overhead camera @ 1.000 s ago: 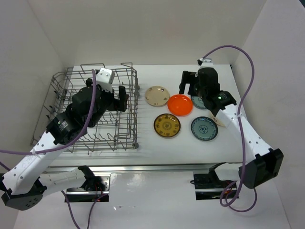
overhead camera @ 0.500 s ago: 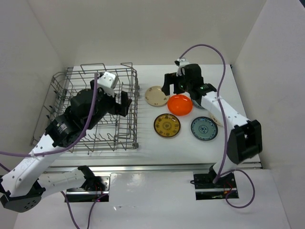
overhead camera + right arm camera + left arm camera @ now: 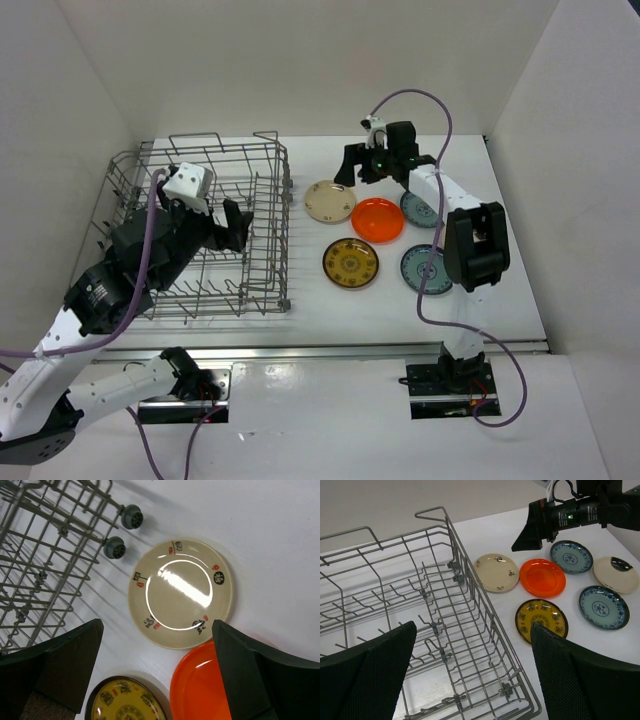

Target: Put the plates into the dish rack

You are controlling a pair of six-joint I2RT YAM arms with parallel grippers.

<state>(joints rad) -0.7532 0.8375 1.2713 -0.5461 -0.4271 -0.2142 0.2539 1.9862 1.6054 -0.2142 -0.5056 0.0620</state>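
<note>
Under the right gripper (image 3: 155,624): the cream plate (image 3: 180,592), flat on the table (image 3: 280,530), roughly centred in the gap between the two fingers. Fingers are spread wide with nothing in them. No contact with the plate is visible.

The orange plate (image 3: 200,690) is just beside the cream one, back toward the wrist and partly under one finger. The brown-and-yellow plate (image 3: 125,705) is further back, between the finger roots. Out past the other finger is a corner of the dish rack (image 3: 40,545) with its two small wheels (image 3: 131,516), near the cream plate but apart from it.

Behind that gripper, along its arm, are the far teal plate (image 3: 420,208) and the near teal plate (image 3: 425,268), both partly covered by the arm in the top view. The left wrist view also shows a second cream plate (image 3: 616,574) beside them. It has a dark patch on it, and I can't tell what that is.

The left gripper (image 3: 472,626) is over the rack, near the wall that faces the plates. Its fingers are wide apart and hold nothing, with tines and wire floor below them. Ahead of it, past that wall, every plate lies flat on the table, outside the rack.
</note>
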